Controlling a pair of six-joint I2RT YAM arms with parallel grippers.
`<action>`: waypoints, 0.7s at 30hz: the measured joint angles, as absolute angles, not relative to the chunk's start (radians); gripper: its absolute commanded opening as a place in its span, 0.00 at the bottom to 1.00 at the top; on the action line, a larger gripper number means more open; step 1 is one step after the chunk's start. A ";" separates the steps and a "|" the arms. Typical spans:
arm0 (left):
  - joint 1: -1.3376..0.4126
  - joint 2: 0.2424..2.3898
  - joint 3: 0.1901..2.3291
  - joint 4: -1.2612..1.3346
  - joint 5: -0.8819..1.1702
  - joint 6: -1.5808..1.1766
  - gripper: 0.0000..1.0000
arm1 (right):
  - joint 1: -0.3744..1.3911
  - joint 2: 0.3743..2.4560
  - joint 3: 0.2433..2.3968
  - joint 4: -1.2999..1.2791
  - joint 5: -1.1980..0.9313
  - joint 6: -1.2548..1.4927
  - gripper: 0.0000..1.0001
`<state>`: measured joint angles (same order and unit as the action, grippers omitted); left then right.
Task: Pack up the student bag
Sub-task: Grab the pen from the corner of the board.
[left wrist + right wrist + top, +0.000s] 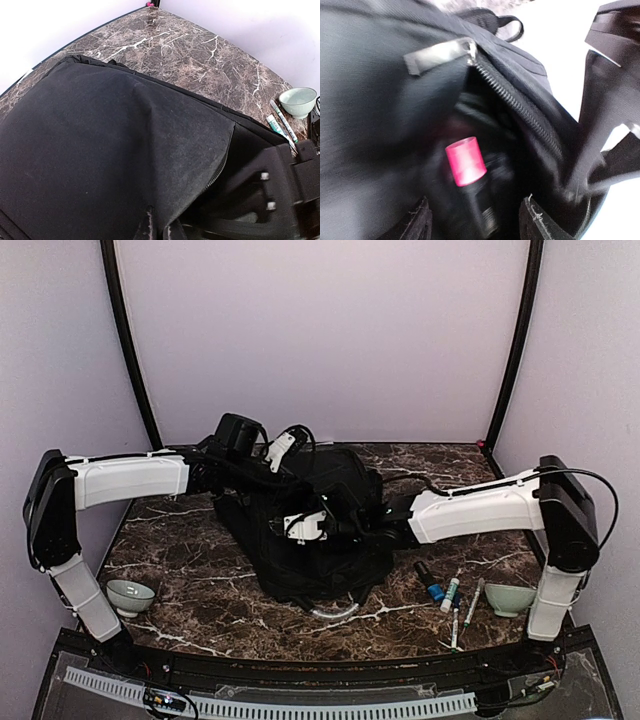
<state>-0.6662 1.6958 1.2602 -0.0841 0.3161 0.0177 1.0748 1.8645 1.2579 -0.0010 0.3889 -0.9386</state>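
Dark marble table (200,625) with white veins, pale walls behind, black posts in the far corners. The student bag (300,575) lies mid-table, black on dark stone, so its outline is hard to trace from above.

- Both wrists meet over the bag. From the top view neither set of fingers can be made out.
- Left gripper (159,231): only the fingertips show at the frame's bottom edge. They sit narrow, pinching the raised edge of the bag's flap.
- Right gripper (479,224): fingers part open at the mouth of the bag, beside the open zipper (520,105). The view is blurred.
- A pink-capped item (465,161) sits inside between the fingers, untouched. Its dark body is lost in shadow.
- A pale bowl (130,595) stands near-left and another bowl (510,598) near-right, with markers (455,600) between the second bowl and the bag.
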 measured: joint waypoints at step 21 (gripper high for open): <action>-0.666 1.712 1.260 -0.084 0.253 -0.013 0.00 | 0.949 1.456 1.119 -0.670 -0.139 -0.622 0.49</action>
